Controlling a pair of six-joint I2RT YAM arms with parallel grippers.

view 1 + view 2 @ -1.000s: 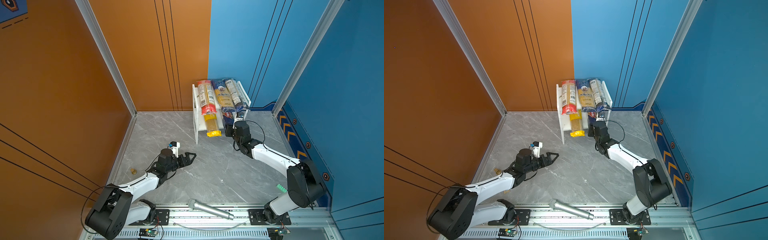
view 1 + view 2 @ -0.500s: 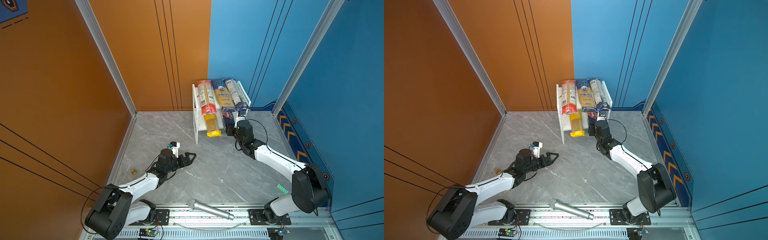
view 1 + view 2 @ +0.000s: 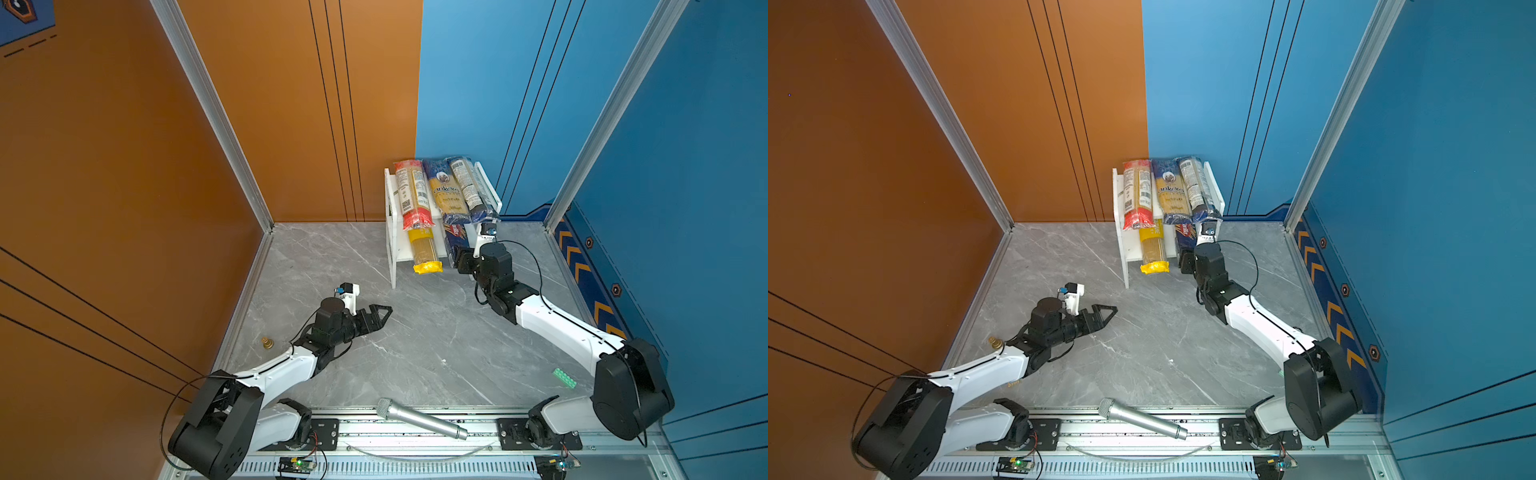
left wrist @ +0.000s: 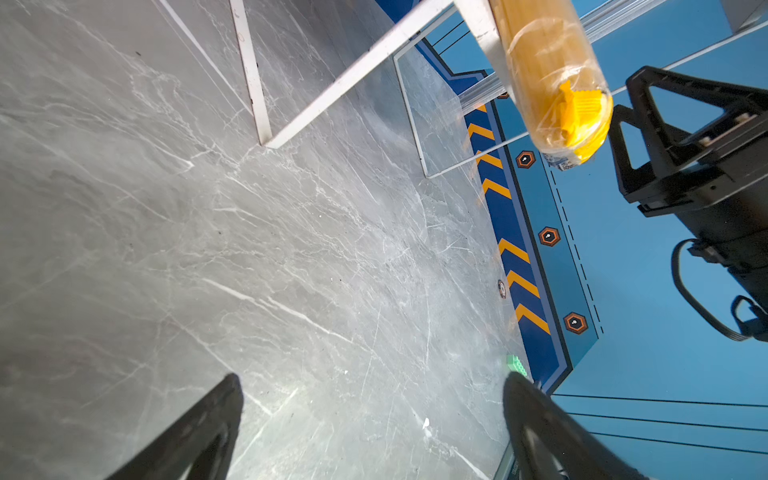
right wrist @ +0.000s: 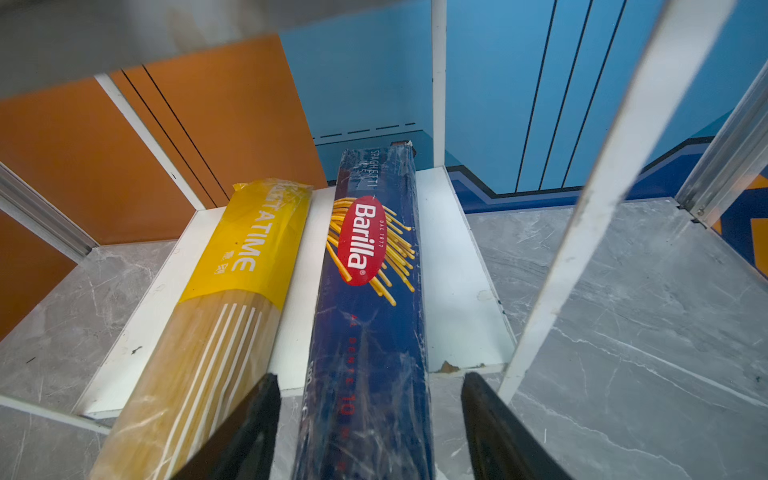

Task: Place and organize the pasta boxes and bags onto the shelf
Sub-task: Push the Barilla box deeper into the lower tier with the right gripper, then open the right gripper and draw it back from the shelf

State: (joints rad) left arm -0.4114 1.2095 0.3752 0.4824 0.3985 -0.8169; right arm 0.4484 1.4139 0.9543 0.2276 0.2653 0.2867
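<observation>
Two packs lay on the lower board of the shelf — the blue Barilla box ran ahead from between the fingers of the right end effector, which we saw parted with a gap on either side of the box, and the yellow bag lay just beside it. The left end effector gaped wide, holding nothing, above the surface, the shelf ahead of it.

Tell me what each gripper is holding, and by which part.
Nothing is held. The left gripper hangs open over the floor; the right gripper straddles the Barilla box at its near end, gaps showing on both sides.
</observation>
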